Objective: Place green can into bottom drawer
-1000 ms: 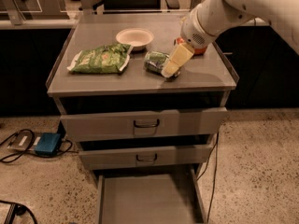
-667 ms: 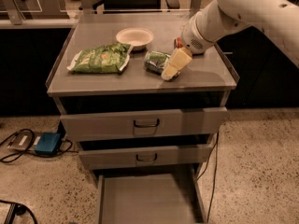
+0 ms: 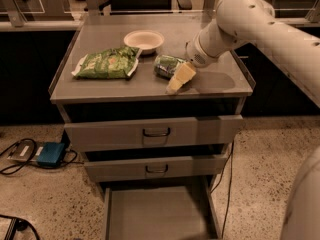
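The green can point(image 3: 164, 65) lies on its side on the cabinet top, right of centre. My gripper point(image 3: 180, 77) reaches down from the white arm at the right and sits against the can's right front end, touching or nearly touching it. The bottom drawer point(image 3: 155, 211) is pulled out at the foot of the cabinet, and its flat grey floor holds nothing.
A green chip bag point(image 3: 106, 63) lies on the left of the cabinet top point(image 3: 215, 81), and a white bowl point(image 3: 144, 39) stands behind the can. The two upper drawers point(image 3: 155, 132) are shut. A blue box with cables point(image 3: 50, 154) lies on the floor at the left.
My gripper has moved slightly down and toward the front left beside the can. The can, bag and bowl have not moved.
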Robot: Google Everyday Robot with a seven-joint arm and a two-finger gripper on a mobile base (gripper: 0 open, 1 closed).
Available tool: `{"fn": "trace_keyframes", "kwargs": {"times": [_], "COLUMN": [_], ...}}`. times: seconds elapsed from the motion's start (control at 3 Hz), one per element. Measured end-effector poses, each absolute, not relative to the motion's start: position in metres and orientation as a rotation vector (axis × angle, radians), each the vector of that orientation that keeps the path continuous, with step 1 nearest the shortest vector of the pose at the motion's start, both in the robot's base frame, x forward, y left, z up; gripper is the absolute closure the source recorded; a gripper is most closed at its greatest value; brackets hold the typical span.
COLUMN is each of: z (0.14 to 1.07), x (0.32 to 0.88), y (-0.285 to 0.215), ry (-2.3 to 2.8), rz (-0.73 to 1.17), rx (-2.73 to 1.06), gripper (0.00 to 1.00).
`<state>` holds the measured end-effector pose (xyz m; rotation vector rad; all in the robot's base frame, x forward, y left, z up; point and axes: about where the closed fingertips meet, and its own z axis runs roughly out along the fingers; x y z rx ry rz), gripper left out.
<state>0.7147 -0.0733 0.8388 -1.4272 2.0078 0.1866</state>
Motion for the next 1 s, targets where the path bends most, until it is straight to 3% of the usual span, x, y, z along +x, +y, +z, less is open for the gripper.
{"fn": "trace_keyframes", "kwargs": {"times": [0.33, 1.0], "z": [0.8223, 0.8218], "x": [0.7208, 0.7208], "y": [-0.0624, -0.0622], "ry": [2.029, 2.030], "rz": [0.221, 0.222], "rx": [-1.429, -1.430], "gripper": [0.00, 0.50]}}
